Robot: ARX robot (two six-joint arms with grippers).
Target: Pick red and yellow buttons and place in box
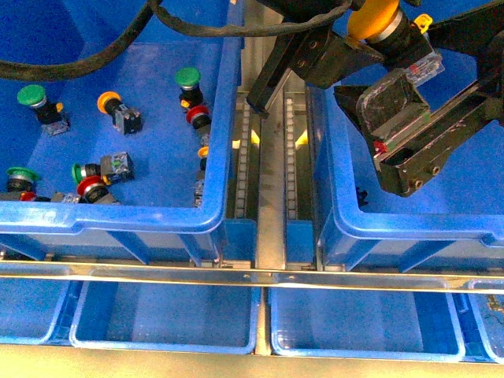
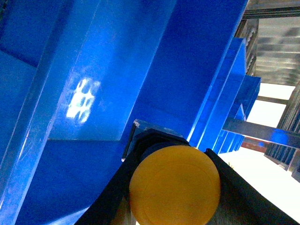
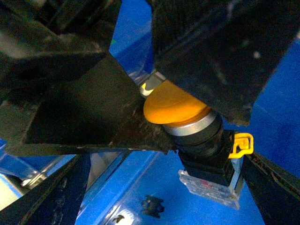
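Yel-orange mushroom-cap btn, blk body, in L pincer, R pincer wide

Standing here, I can read no writing, number or brand mark anywhere. The black switch body of the yellow push-button is blurred in the right wrist view. The loose push-buttons in the left crate are too small for any print to be made out.
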